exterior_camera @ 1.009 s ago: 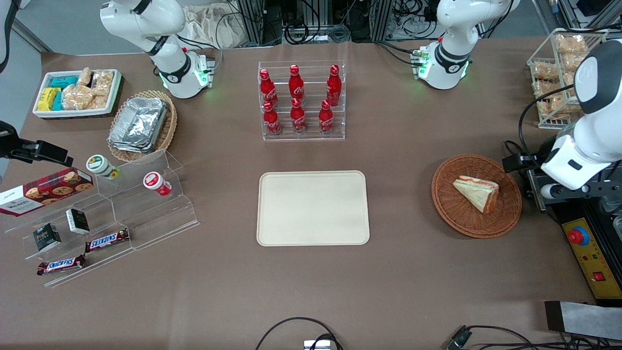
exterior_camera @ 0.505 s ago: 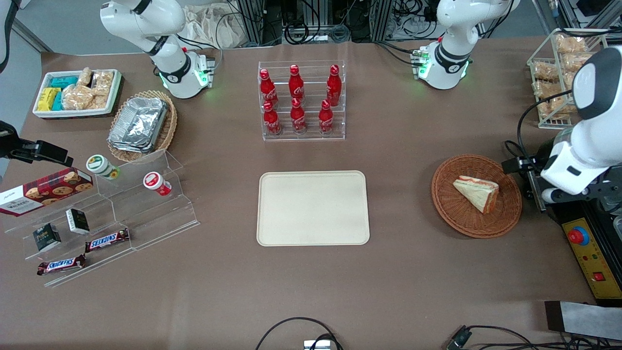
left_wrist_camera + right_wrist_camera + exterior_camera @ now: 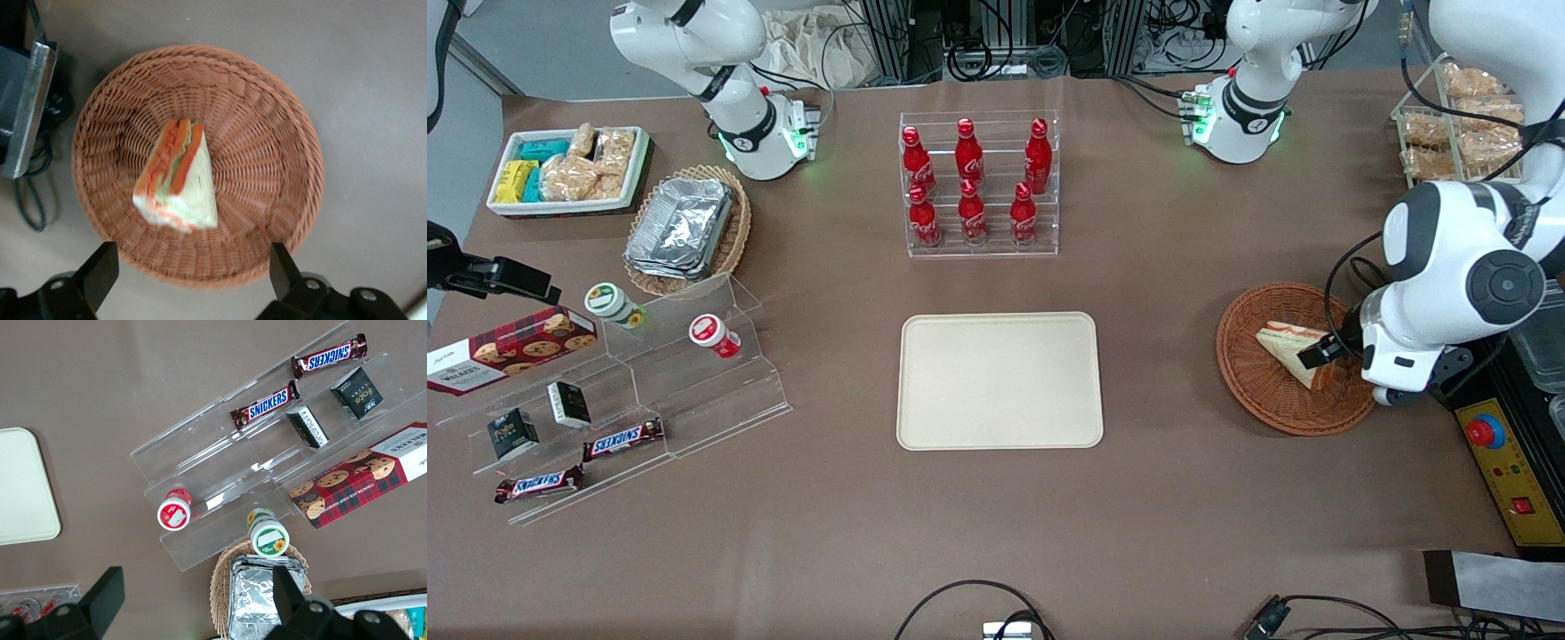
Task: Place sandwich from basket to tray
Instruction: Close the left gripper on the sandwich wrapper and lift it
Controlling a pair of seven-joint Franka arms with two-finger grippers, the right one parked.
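Sitting mid-table, the tray holds nothing; toward the working arm's end, the sandwich lies in the basket, with the gripper hovering above, fingers spread wide apart.

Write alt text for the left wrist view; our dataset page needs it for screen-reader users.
The open gripper hangs above a round reddish-brown wicker basket on a brown table. A triangular sandwich of white bread with orange-red filling lies in the basket, untouched by the fingers.
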